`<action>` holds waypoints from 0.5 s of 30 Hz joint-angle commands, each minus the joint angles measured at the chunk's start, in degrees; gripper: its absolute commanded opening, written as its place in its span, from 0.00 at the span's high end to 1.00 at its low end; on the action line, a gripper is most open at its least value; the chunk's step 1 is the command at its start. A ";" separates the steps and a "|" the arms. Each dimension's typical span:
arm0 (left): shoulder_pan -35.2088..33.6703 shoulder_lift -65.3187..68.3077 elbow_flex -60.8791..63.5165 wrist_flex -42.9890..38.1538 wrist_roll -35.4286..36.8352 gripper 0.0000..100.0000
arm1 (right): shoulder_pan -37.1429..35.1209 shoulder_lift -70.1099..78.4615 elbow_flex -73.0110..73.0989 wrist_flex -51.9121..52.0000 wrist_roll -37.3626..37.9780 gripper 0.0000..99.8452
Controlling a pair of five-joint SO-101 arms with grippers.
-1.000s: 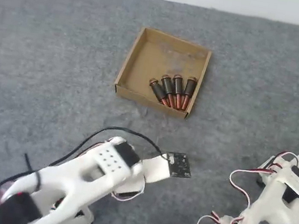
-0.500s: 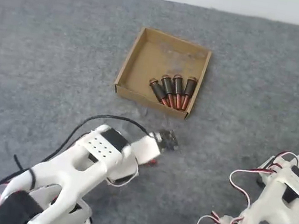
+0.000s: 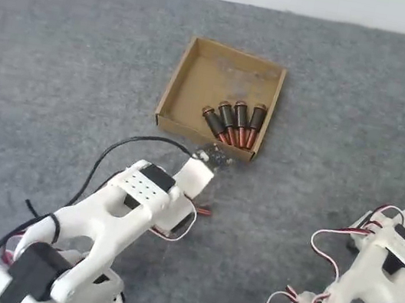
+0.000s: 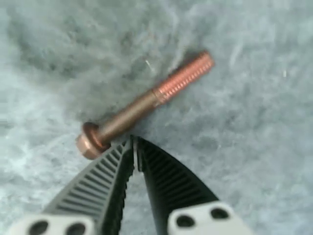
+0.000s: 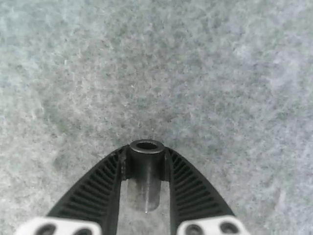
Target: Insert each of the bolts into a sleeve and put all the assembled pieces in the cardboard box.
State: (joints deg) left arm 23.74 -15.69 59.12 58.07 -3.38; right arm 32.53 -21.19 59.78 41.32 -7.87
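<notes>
- Two grippers, two states: the left gripper point(image 4: 133, 142) has its jaws closed tip to tip and grasps nothing. The right gripper point(image 5: 145, 152) is clamped on a dark sleeve point(image 5: 145, 178), whose open bore faces away from the wrist.
- Just ahead of the left tips, touching or nearly so, a copper bolt point(image 4: 149, 101) lies on the grey carpet point(image 4: 254, 147). Its head is nearest the tips and its shank slants away from them.
- Beyond the left gripper in the high view, close to its tips, stands the cardboard box point(image 3: 172, 84). Four assembled pieces point(image 3: 232, 124) lie along the wall nearest the gripper.
- Step in hand, as judged: taking up the bolt. The jaws should first be opened, set astride the plain shank close to the head, then closed. That leaves the threaded end free to enter the sleeve.
- Change: over the past second the left arm has swung and stretched toward the box, while the right arm has kept its place.
</notes>
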 commanded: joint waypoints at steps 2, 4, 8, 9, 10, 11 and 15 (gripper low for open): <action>-4.92 0.09 -4.00 -3.08 8.26 0.99 | -0.31 -2.95 -0.18 0.40 0.97 0.99; -8.18 0.44 -5.67 -3.78 11.78 0.99 | -0.31 -2.95 -0.18 0.40 0.97 0.99; -12.40 0.62 -6.73 -6.51 18.73 0.99 | -0.31 -2.95 -0.18 0.40 0.97 0.99; -12.66 0.62 -6.81 -6.77 19.69 0.99 | -0.31 -2.95 -0.18 0.40 0.97 0.99; -12.66 0.62 -6.81 -6.95 20.04 0.99 | -0.31 -2.95 -0.18 0.40 0.97 0.99; -12.66 0.62 -6.81 -6.95 20.04 0.99 | -0.31 -2.95 -0.18 0.40 0.97 0.99; -12.66 0.62 -6.81 -7.74 20.13 0.99 | -0.31 -2.95 -0.18 0.40 0.97 0.99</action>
State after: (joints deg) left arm 11.52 -14.81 55.08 51.74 15.52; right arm 32.53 -21.19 59.78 41.41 -7.87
